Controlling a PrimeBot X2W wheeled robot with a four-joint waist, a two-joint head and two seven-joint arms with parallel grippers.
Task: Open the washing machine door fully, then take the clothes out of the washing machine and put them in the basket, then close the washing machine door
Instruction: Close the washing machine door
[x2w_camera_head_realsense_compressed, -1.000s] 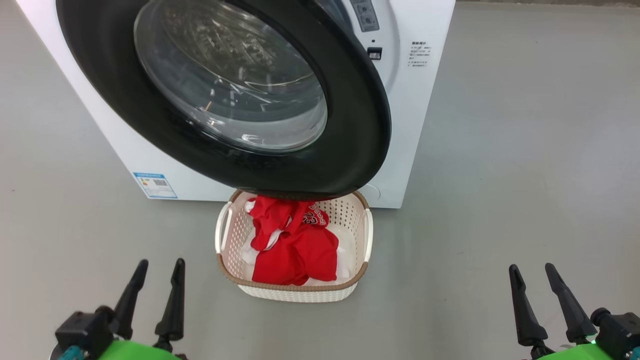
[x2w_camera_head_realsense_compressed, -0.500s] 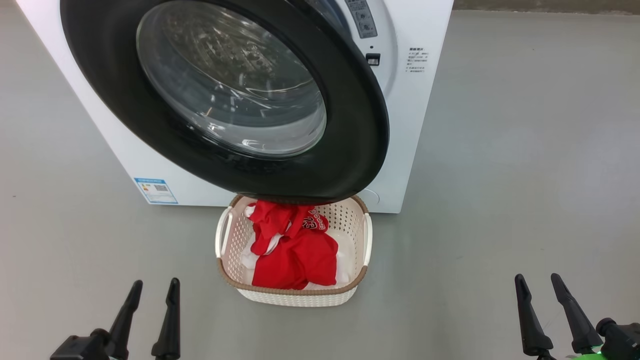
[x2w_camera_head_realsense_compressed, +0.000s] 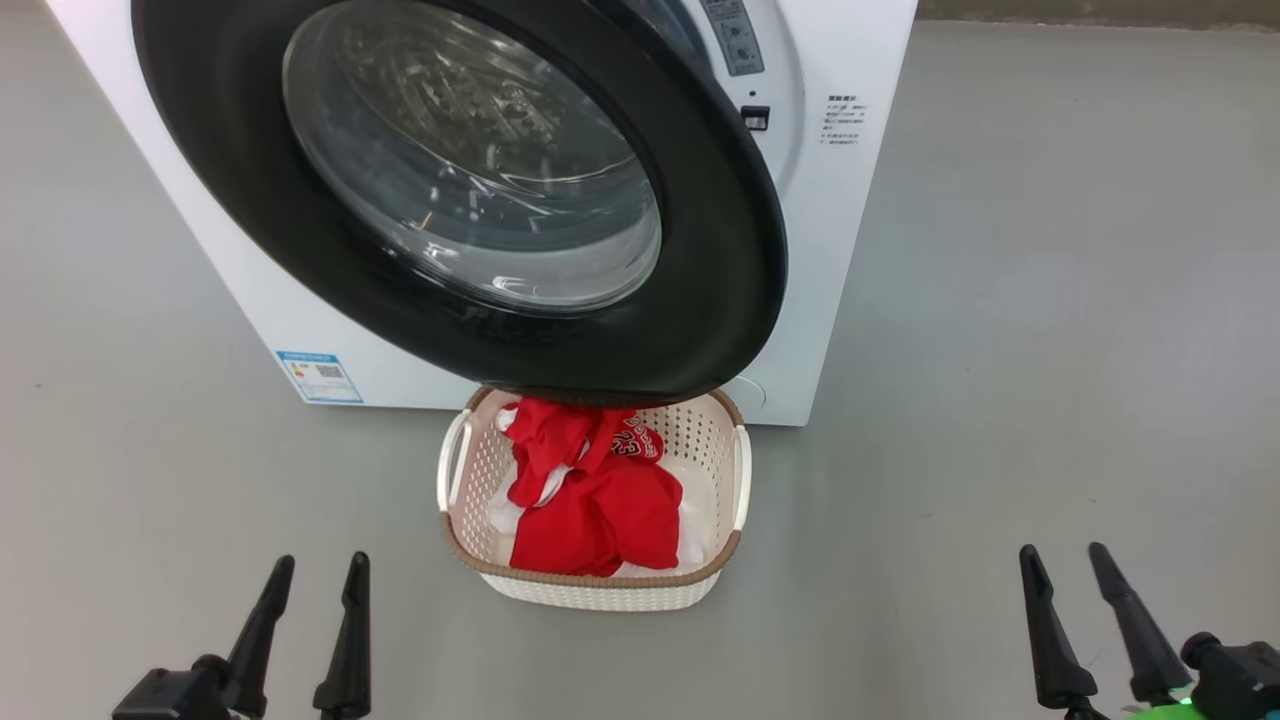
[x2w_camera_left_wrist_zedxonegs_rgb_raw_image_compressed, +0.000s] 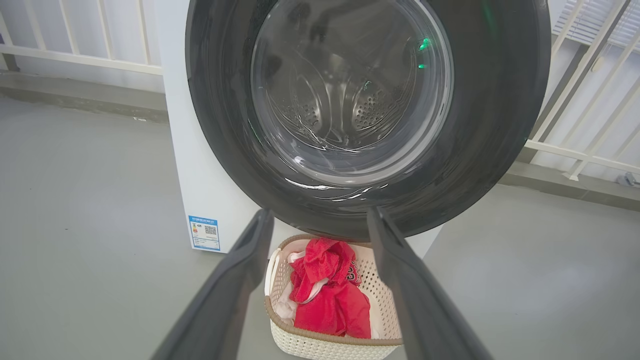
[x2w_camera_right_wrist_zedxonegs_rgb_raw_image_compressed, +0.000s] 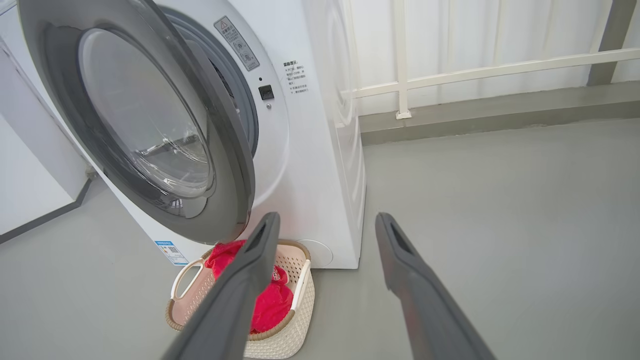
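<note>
Standing wide apart and holding nothing, the left claw (x2w_camera_head_realsense_compressed: 322, 560) sits at the lower left of the head view and the right claw (x2w_camera_head_realsense_compressed: 1062, 550) at the lower right, both well clear of everything. Between them, lower centre, the clothes (x2w_camera_head_realsense_compressed: 600, 510) lie in the basket (x2w_camera_head_realsense_compressed: 600, 595). Above it the washing machine door (x2w_camera_head_realsense_compressed: 715, 300) hangs open from the washing machine (x2w_camera_head_realsense_compressed: 850, 250). Unloading looks done, so closing remains: a claw must reach the door's black rim and swing it shut.

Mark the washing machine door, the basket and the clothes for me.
washing machine door (x2w_camera_head_realsense_compressed: 720, 280), head view, black rim's right side.
basket (x2w_camera_head_realsense_compressed: 600, 593), head view, near wall.
clothes (x2w_camera_head_realsense_compressed: 610, 520), head view, red fabric.
</note>
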